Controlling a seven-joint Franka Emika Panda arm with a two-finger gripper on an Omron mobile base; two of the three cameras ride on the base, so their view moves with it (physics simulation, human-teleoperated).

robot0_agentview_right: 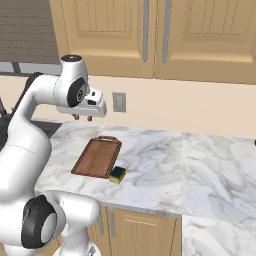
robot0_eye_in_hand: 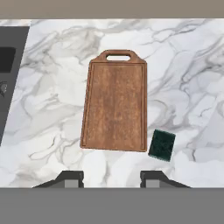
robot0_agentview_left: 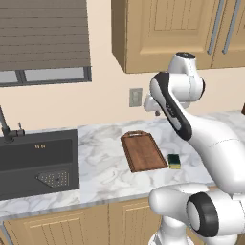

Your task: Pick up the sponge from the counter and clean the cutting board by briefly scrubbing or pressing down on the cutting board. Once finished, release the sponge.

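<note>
Here the sponge [robot0_eye_in_hand: 162, 145] sits nearest on the bench [robot0_eye_in_hand: 52, 109], just beside the board's [robot0_eye_in_hand: 114, 103] near right corner, green scrub side up over yellow. It looks light and squashy, so I'd pinch its two long sides from above. The reddish board stretches away, handle tab at its far end. The tool [robot0_eye_in_hand: 111, 178] hovers high overhead, fingers spread, holding nothing.
</note>
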